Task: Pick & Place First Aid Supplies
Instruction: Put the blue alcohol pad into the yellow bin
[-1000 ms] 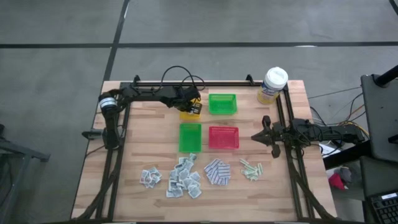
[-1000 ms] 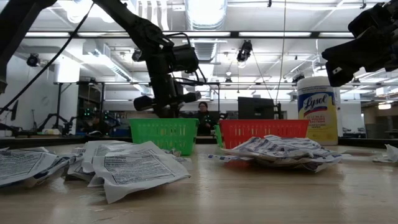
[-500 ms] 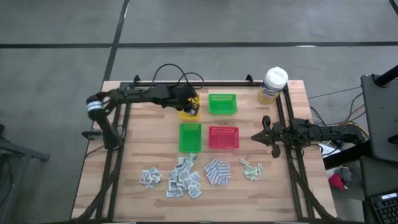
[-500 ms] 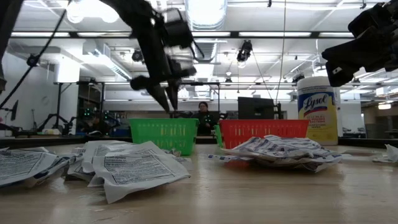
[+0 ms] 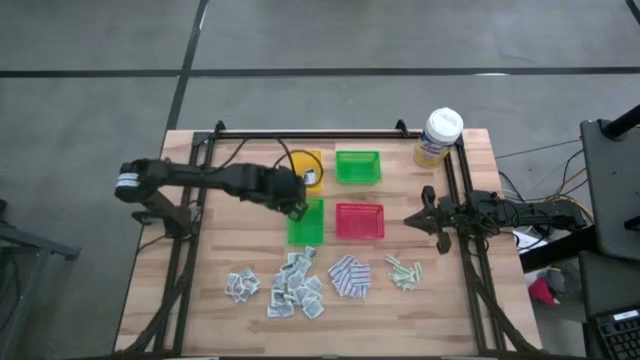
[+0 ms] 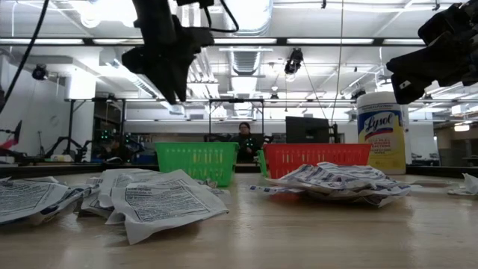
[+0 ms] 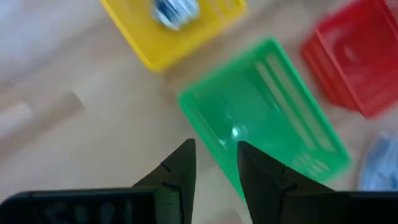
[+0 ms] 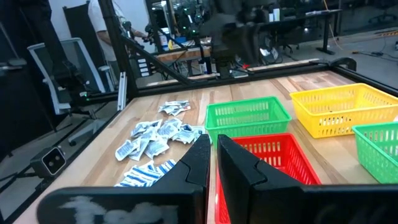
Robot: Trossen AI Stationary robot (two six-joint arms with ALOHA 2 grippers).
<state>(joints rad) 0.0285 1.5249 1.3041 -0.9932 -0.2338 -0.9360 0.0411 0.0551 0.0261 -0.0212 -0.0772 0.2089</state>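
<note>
Left pincer (image 5: 297, 207) has pulled off the yellow tray (image 5: 306, 168) and now hangs over the edge of the near green tray (image 5: 306, 221) nearest the yellow one — fingers parted, nothing between them. A blue-and-white pad (image 7: 175, 10) lies in the yellow tray. Right pincer (image 5: 412, 220) waits beside the red tray (image 5: 359, 221), clenched, empty.

Remaining first aid supplies (image 5: 295, 284) sit on the surface (image 5: 230, 240) past the green tray, on the side away from the yellow one — white-grey sachets (image 5: 241, 285), patterned pads (image 5: 349, 276), pale green strips (image 5: 404, 271), in loose overlapping heaps.

Likely light, thin, crinkly and slick; flat ones won't offer an edge. I'd take a raised corner or a topmost packet's rim.
</note>
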